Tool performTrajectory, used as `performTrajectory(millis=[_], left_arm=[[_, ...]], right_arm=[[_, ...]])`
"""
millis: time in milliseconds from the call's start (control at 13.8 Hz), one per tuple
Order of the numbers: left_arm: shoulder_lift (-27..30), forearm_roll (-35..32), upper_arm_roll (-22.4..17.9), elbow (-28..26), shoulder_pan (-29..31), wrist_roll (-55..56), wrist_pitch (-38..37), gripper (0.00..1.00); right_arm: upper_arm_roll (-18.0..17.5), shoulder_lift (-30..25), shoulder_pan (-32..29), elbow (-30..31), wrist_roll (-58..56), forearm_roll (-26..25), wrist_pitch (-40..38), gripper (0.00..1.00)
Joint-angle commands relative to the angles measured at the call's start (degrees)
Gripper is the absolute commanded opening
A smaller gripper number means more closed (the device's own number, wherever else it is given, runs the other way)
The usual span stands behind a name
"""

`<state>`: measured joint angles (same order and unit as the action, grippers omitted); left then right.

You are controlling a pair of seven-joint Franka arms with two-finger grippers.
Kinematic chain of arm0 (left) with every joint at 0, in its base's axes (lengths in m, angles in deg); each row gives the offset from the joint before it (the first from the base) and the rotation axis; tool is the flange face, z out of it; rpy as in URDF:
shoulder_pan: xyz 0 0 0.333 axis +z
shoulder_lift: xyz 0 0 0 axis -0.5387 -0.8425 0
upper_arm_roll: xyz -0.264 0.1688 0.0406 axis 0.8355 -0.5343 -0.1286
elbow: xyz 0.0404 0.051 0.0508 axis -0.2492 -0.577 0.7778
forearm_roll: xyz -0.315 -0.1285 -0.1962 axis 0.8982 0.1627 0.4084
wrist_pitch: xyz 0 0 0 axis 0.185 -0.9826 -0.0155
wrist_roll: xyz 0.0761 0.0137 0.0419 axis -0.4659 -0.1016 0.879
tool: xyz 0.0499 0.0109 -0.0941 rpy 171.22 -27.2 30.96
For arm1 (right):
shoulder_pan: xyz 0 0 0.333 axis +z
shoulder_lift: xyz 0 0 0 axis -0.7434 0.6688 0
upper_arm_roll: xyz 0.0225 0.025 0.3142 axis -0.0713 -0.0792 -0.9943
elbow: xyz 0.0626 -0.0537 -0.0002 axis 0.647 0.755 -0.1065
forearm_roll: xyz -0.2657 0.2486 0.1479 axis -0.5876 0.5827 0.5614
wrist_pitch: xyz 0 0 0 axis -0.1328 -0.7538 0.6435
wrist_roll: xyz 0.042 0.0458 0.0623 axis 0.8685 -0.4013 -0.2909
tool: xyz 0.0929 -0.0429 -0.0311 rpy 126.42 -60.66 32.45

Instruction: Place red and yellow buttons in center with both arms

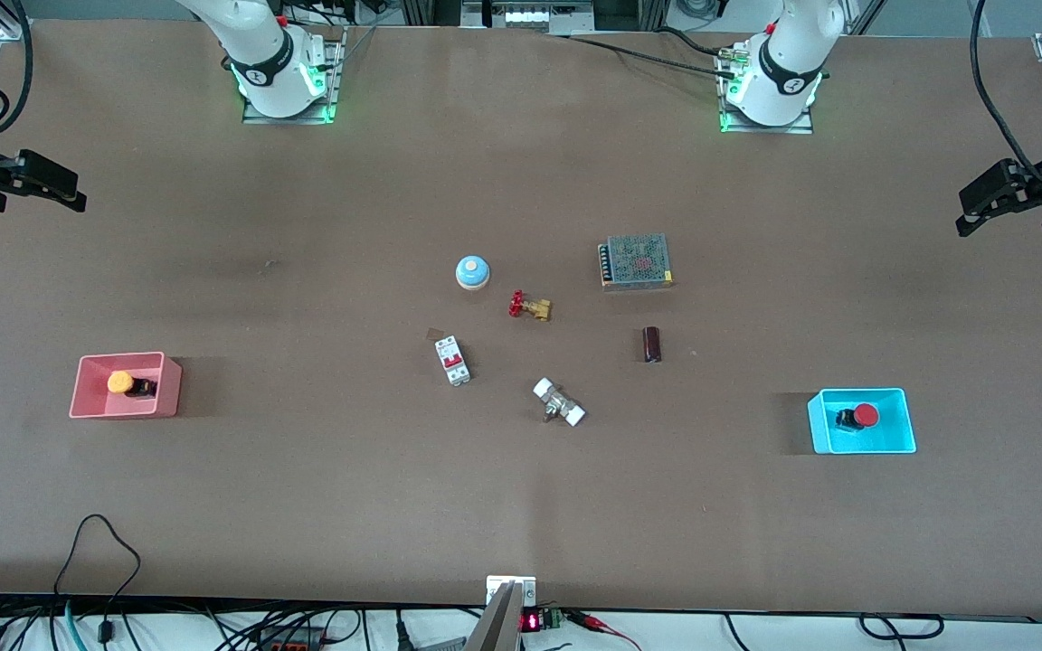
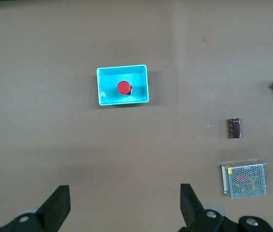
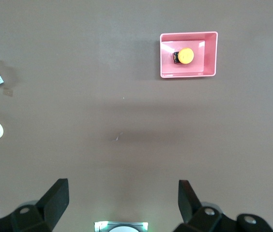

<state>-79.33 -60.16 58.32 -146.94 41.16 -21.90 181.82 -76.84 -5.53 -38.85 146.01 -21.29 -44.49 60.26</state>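
Note:
The red button [image 1: 858, 417] lies in the cyan bin [image 1: 901, 443] toward the left arm's end of the table; the left wrist view shows it too [image 2: 123, 87]. The yellow button [image 1: 124, 382] lies in the pink bin [image 1: 87, 407] toward the right arm's end, and shows in the right wrist view [image 3: 185, 55]. My left gripper [image 1: 969, 210] [image 2: 125, 193] is open and empty, held high over its end of the table. My right gripper [image 1: 78, 197] [image 3: 122, 186] is open and empty, high over the other end. The center [image 1: 367, 298] holds neither button.
In the middle lie a blue domed button [image 1: 472, 272], a red-handled brass valve [image 1: 530, 306], a white and red breaker [image 1: 452, 360], a white-capped metal fitting [image 1: 559, 402], a mesh power supply [image 1: 636, 262] and a dark cylinder [image 1: 652, 344].

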Motion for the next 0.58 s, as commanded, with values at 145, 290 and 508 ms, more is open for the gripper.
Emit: performTrajectory(millis=[145,290,508], left_arm=[[1.2,1.4,0.4,-1.0,0.6,-0.2,0.1,1.0],[0.9,1.4,0.4,-1.0,0.7,-0.2,0.4,1.0],[-1.9,1.4,0.4,-0.9,0.6,-0.2,2.4,1.0]], right_arm=[[0.7,-1.1,0.2,1.8,0.1,-1.0,-0.1,1.0],[0.9,2.4,-0.2,2.7,-0.3,-3.5,2.6,1.0],[0.9,10.0,-3.6,3.4,-1.2,-4.4,8.9,1.0]])
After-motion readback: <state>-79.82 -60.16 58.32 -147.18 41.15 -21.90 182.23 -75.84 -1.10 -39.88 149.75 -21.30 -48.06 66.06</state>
